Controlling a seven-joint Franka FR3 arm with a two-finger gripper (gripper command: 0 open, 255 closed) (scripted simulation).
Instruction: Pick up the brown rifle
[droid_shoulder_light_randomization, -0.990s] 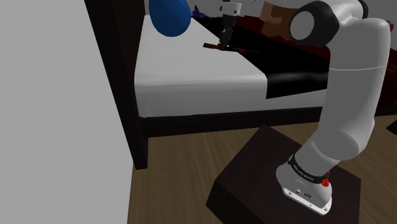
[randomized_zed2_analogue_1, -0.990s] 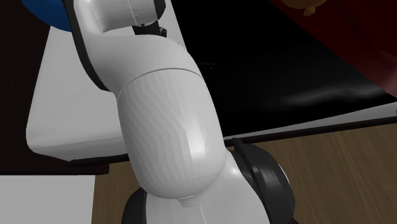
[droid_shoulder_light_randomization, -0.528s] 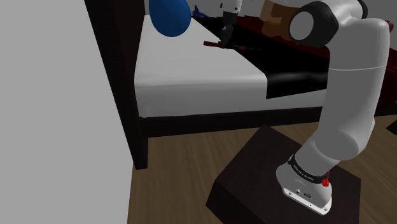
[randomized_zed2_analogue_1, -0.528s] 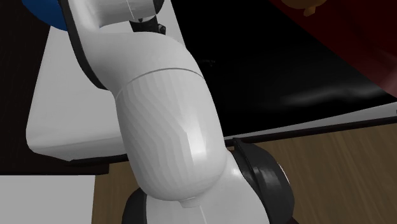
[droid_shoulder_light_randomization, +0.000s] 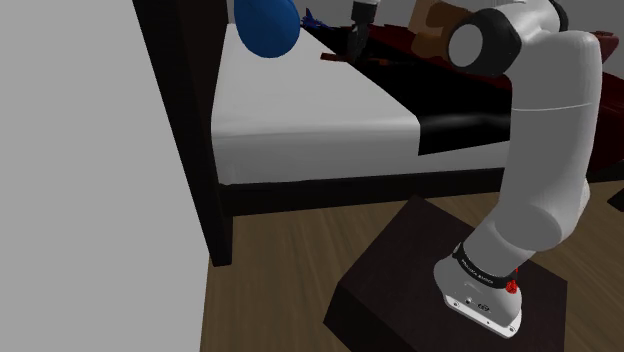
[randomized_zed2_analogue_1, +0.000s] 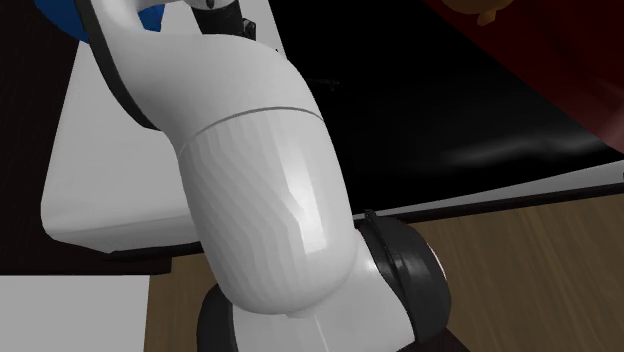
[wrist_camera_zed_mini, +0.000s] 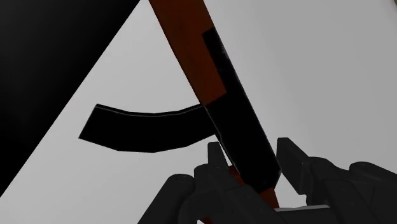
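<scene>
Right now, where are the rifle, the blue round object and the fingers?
rifle (wrist_camera_zed_mini: 238, 133), wrist view, on its black body.
blue round object (droid_shoulder_light_randomization: 268, 25), shoulder view, on its middle.
fingers (wrist_camera_zed_mini: 294, 162), wrist view, on one finger beside the rifle.

Qty: 1 rifle (wrist_camera_zed_mini: 222, 95), 1 blue pillow (droid_shoulder_light_randomization: 268, 25), 1 bed (droid_shoulder_light_randomization: 300, 110), 1 stand (droid_shoulder_light_randomization: 400, 255).
</scene>
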